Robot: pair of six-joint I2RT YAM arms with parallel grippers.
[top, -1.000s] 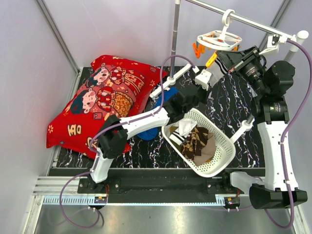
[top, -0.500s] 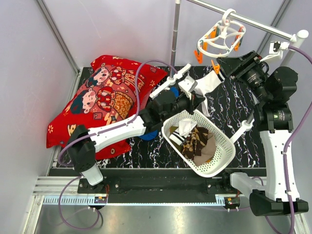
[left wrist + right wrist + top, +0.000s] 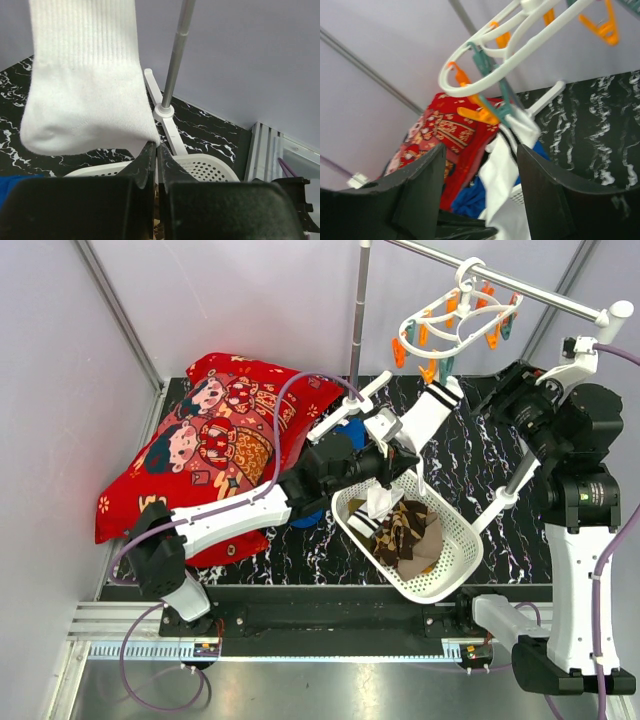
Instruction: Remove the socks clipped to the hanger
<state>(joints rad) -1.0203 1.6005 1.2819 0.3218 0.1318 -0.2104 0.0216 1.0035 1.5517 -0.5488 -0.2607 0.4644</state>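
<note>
White ribbed sock with dark cuff bands [image 3: 425, 420] runs straight from the white plastic ring hanger [image 3: 440, 325], at one o'clock overhead, down toward seven o'clock. It appears clipped by a teal peg [image 3: 492, 80]. The left gripper [image 3: 156, 147] is pinching it partway down. Right gripper [image 3: 480, 150], fingers spread, waits at the hanger's four o'clock, nearer the peg.

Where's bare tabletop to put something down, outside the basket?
Bare marble between the basket and the right arm; also a thin strip along the near edge, left of the basket. Crowded on the left: red pillow, blue cloth, and the left arm holding a sock.
</note>
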